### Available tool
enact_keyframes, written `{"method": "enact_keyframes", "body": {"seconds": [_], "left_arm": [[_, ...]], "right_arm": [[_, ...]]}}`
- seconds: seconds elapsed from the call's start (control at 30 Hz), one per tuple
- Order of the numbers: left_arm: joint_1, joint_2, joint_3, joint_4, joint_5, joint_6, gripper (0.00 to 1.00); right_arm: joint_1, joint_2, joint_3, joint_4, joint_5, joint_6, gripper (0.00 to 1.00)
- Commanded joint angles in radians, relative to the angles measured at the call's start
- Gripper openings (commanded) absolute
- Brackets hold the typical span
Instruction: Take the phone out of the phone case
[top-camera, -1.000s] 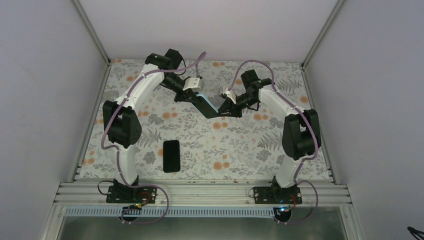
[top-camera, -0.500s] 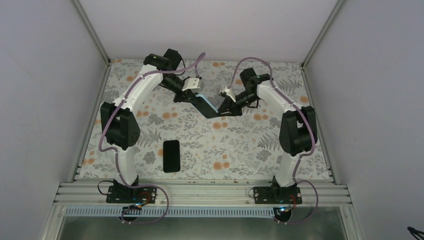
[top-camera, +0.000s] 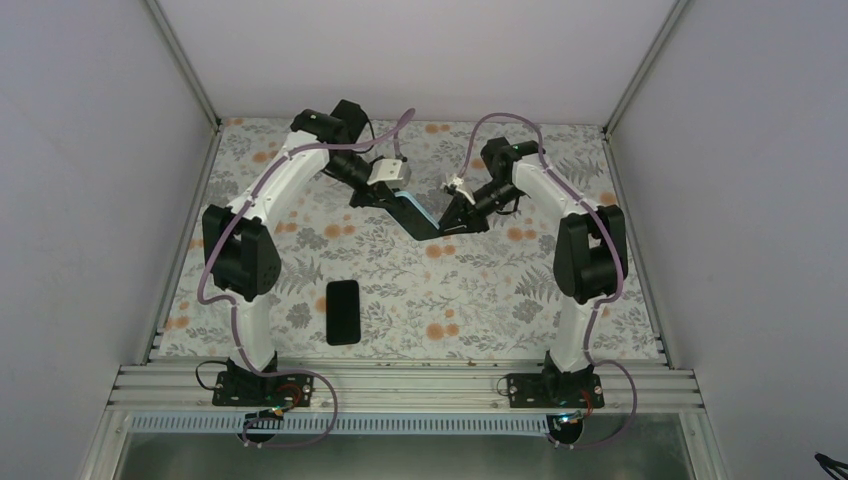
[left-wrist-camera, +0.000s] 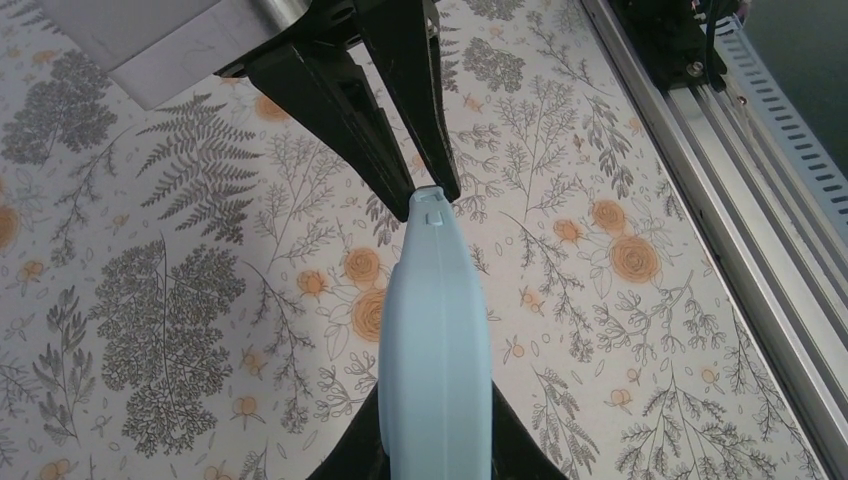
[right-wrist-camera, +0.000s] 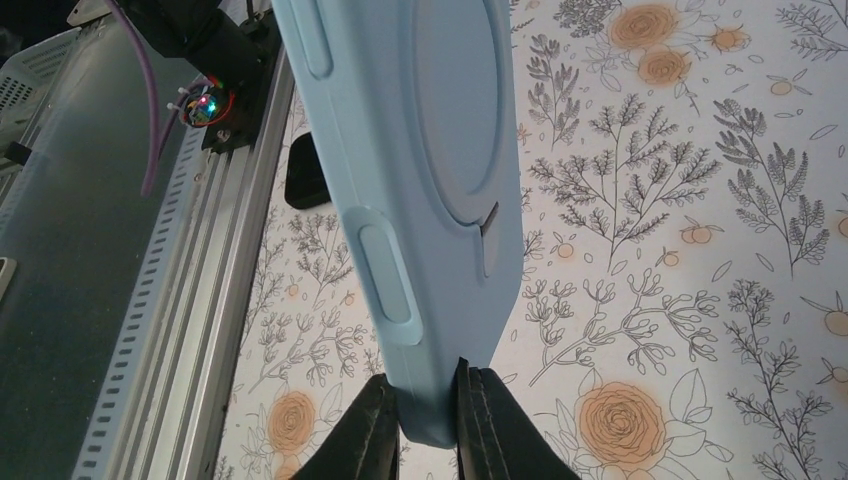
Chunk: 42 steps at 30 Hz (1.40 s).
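The light blue phone case (top-camera: 409, 203) hangs in the air over the back middle of the table, held at both ends. The phone (top-camera: 421, 223) shows as a dark face inside it in the top view. My left gripper (top-camera: 386, 193) is shut on the case's left end (left-wrist-camera: 436, 345), with the fingers at the bottom of the left wrist view (left-wrist-camera: 437, 452). My right gripper (top-camera: 446, 221) is shut on the other end, pinching the case's corner (right-wrist-camera: 428, 400). The case's back and side buttons (right-wrist-camera: 420, 150) fill the right wrist view. The right gripper's fingers (left-wrist-camera: 400, 130) show in the left wrist view.
Another all-black phone (top-camera: 342, 311) lies flat on the floral table cover near the front left; it also shows in the right wrist view (right-wrist-camera: 303, 180). An aluminium rail (top-camera: 400, 385) runs along the near edge. Grey walls close in the left, right and back.
The right arm's elbow has shifted a little to the left, and the held case has tilted slightly. Both grippers keep their hold.
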<state>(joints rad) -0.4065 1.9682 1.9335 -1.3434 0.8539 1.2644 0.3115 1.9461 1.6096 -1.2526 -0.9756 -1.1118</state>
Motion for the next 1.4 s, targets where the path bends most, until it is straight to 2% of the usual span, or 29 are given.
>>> {"method": "enact_keyframes", "body": {"seconds": [0.0, 0.47, 0.87, 1.07, 1.37], "left_arm": [[-0.024, -0.028, -0.008, -0.013, -0.008, 0.055, 0.02], [-0.064, -0.074, -0.045, -0.015, 0.033, 0.089, 0.02], [-0.112, -0.058, -0.07, -0.013, -0.043, 0.11, 0.02], [-0.114, -0.067, -0.087, -0.014, -0.05, 0.181, 0.02], [-0.14, -0.073, -0.099, -0.013, -0.066, 0.178, 0.02]], "right_arm": [[-0.007, -0.027, 0.026, -0.036, -0.107, -0.031, 0.06], [-0.003, -0.094, -0.04, -0.036, 0.02, -0.141, 0.03], [0.016, -0.102, -0.06, -0.037, 0.075, -0.159, 0.03], [0.049, -0.14, -0.113, -0.038, 0.106, -0.18, 0.03], [0.044, -0.13, -0.109, -0.037, 0.158, -0.214, 0.03]]}}
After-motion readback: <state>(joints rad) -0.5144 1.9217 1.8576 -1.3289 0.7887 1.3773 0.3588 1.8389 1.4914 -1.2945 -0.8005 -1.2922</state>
